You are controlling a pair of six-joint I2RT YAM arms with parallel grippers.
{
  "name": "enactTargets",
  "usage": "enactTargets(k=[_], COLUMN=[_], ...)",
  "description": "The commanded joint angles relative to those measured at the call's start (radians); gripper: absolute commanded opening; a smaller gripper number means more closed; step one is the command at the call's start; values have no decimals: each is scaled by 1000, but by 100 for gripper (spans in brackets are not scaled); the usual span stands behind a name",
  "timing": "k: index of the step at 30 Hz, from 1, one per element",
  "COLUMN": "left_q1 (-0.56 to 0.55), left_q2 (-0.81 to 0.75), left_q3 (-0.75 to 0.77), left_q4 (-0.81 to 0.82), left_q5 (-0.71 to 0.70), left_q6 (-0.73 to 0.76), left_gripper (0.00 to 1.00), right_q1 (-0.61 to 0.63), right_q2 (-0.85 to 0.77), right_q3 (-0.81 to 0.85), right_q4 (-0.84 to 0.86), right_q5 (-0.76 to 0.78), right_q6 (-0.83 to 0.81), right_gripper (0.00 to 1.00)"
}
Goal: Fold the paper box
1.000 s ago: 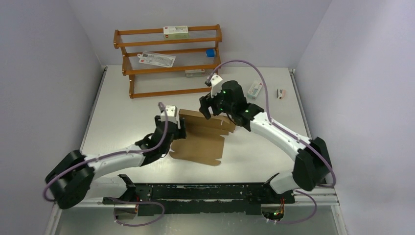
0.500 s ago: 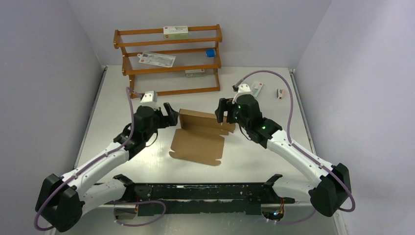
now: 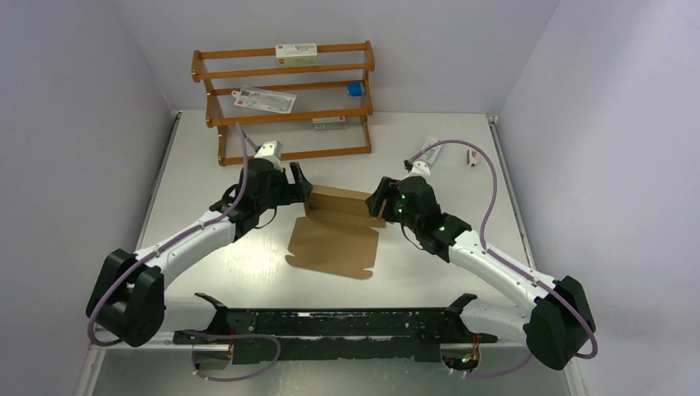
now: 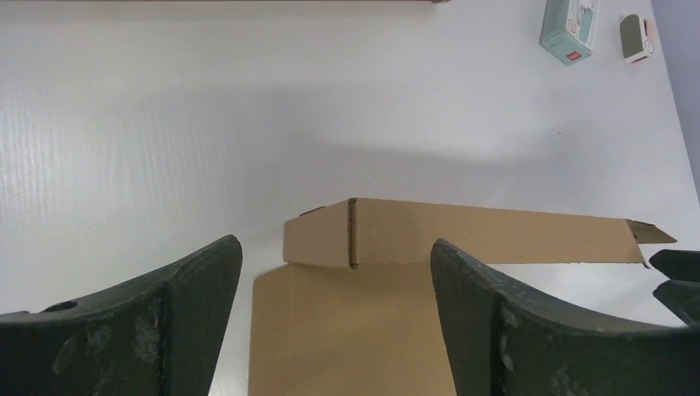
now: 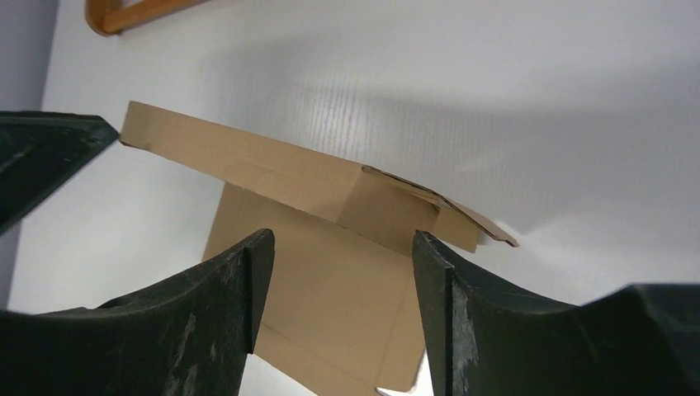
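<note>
The paper box [image 3: 333,241] is a brown cardboard sheet lying flat mid-table, with its far wall [image 3: 345,200] folded upright and short flaps at both ends. My left gripper [image 3: 299,183] is open and empty at the wall's left end, not touching it. In the left wrist view the box [image 4: 371,330] lies between and beyond the open fingers [image 4: 173,313]. My right gripper [image 3: 378,198] is open and empty at the wall's right end. In the right wrist view the box [image 5: 330,280] shows between its fingers [image 5: 487,322].
A wooden rack [image 3: 281,153] with small cartons stands at the back. A white-and-green carton [image 3: 430,150] and a small object [image 3: 473,157] lie at the back right; both show in the left wrist view, the carton [image 4: 568,29] upper right. A black rail [image 3: 330,326] runs along the near edge.
Both grippers stayed open, and the right one moved to the box wall's right end. The left arm swung toward the rack. The box has barely shifted.
</note>
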Motion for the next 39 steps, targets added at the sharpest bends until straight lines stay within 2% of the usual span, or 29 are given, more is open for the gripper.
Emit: enactTargets(k=[1,12,24,39], left_q1=[9,9,9,9], left_q2=[39,80,61,-63], left_q3=[51,52,21,-58], left_q4=[-6,-7,-2,-37], left_q5=[50,92,134,131], left_q6=[17,29,24,3], left_gripper=[88,84,80,79], right_q1=[-1,-3,-5,-35], right_q2=[-11,79,124,206], right_q3=[-20,-17,-36,-44], right_q4=[118,171,281,413], right_q5=[0,-8,-26,-157], right_q6=[56,52,74,159], right_gripper=[65,62,47,34])
